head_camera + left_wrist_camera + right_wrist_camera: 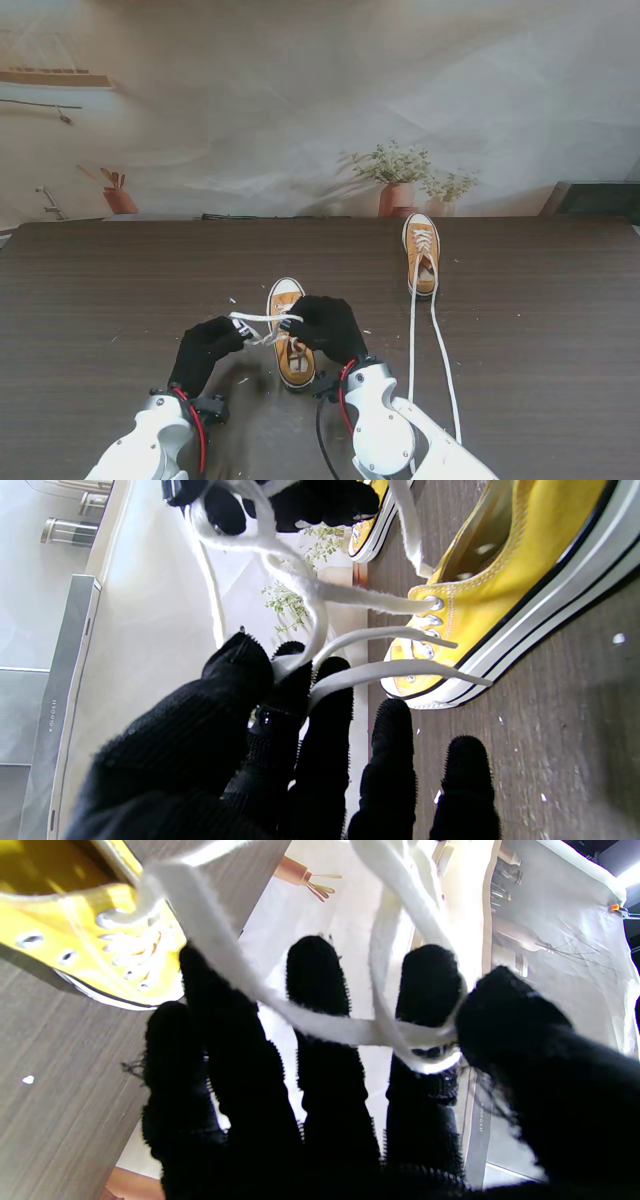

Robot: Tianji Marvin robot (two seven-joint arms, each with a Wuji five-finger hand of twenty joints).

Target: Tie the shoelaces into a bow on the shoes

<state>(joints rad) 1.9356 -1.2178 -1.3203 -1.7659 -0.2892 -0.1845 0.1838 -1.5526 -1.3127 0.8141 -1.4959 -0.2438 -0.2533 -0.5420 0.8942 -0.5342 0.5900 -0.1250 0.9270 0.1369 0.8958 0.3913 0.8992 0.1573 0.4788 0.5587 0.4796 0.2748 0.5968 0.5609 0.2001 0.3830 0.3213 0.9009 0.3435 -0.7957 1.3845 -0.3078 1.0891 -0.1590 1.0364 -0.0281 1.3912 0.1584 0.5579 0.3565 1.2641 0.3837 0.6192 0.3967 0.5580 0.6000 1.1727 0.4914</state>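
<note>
Both my left hand (pixel 208 345) and right hand (pixel 328 325) pinch the lace (pixel 262 318) over the near shoe (pixel 291 347), mid-desk (pixel 100 300), edges far off.

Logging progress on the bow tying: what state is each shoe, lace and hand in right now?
Near shoe: upright on the table, not yet tied.
Its lace: lifted and stretched between both hands.
Far shoe: untied.
Far lace: trailing loose toward me.
Left hand: pinching the lace.
Right hand: pinching the lace.
</note>
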